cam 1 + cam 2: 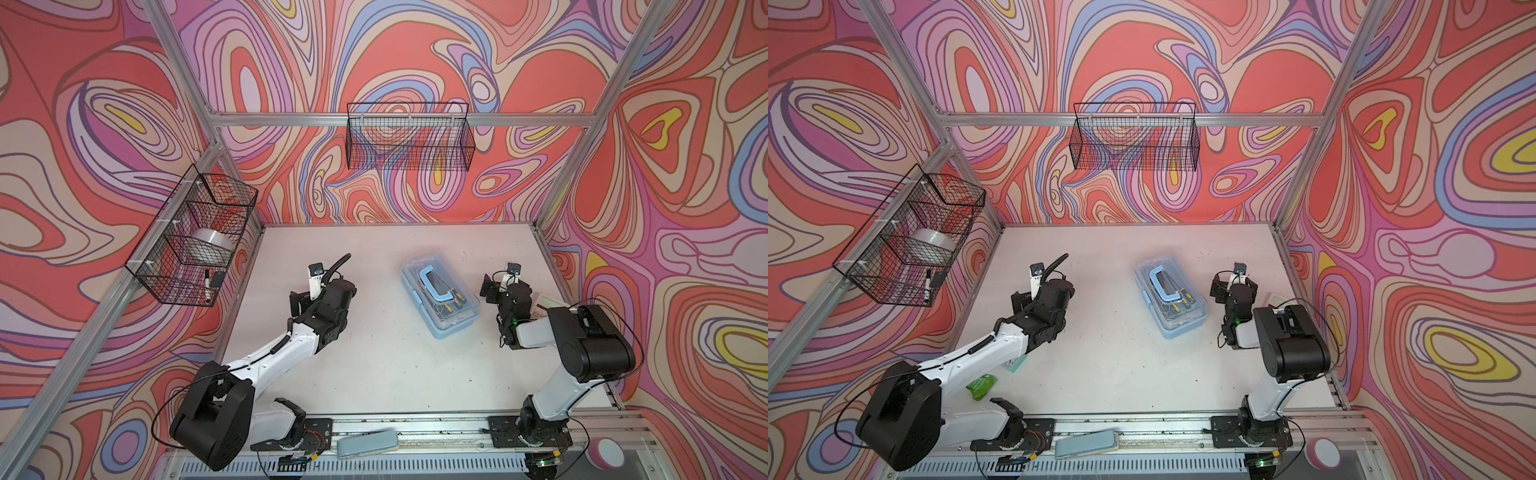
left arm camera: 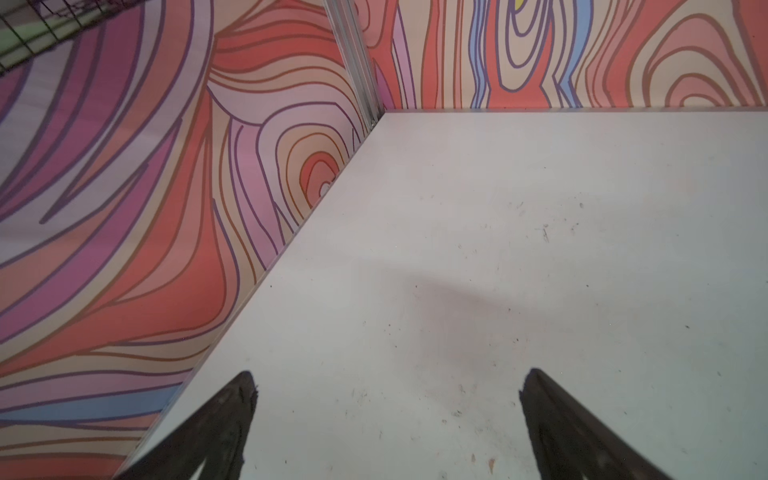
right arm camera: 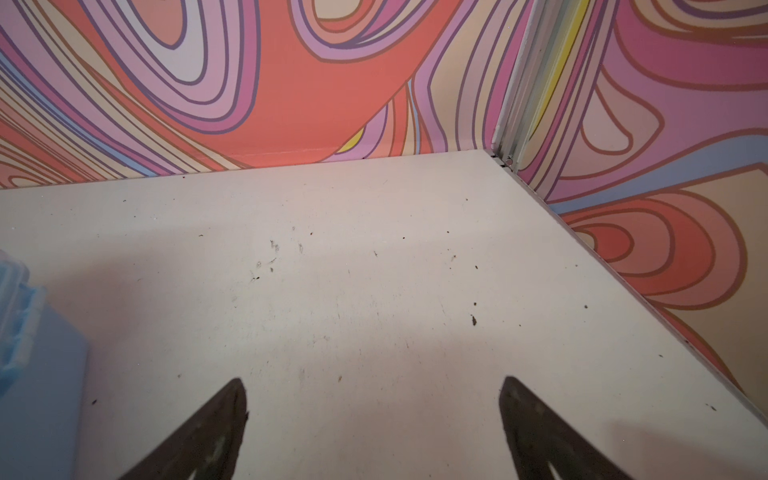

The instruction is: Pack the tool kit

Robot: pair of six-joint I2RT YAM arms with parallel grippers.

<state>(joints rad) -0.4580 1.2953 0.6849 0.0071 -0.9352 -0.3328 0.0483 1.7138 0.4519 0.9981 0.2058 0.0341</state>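
Observation:
The tool kit (image 1: 440, 293) (image 1: 1171, 296) is a light blue case lying flat on the white table (image 1: 374, 365), right of the middle. Its clear lid is down and its blue C-shaped handle (image 1: 434, 284) lies on top. Yellow-and-black tool handles show through the lid. My left gripper (image 1: 298, 303) (image 1: 1020, 301) (image 2: 390, 374) hovers well to the left of the case, open, with bare table between its fingers. My right gripper (image 1: 492, 286) (image 1: 1221, 287) (image 3: 372, 380) is just right of the case, open and holding nothing. One end of the case (image 3: 25, 332) shows in the right wrist view.
A wire basket (image 1: 195, 237) on the left wall holds a tape roll (image 1: 212, 245) and a marker. Another wire basket (image 1: 409, 137) hangs on the back wall. A pale blue-grey pedal (image 1: 368, 442) lies on the front rail. A green packet (image 1: 982, 386) lies under the left arm.

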